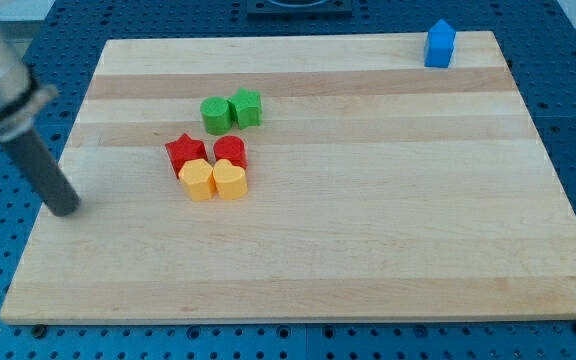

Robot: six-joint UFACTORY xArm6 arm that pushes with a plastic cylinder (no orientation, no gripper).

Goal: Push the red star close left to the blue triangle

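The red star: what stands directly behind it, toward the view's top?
Behind the red star there is bare board, then the two green blocks, standing apart from it. Nothing lies on top. My tip is off to its left.

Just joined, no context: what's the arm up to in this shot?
It's a pushing task: the red star has to end up just left of the blue triangle. My tip sits near the board's left edge, left of the block cluster and touching nothing. The star is packed against a second red block and two yellow blocks, with two green blocks just above. The blue triangle stands against a blue cube at the view's top right, far from the star.
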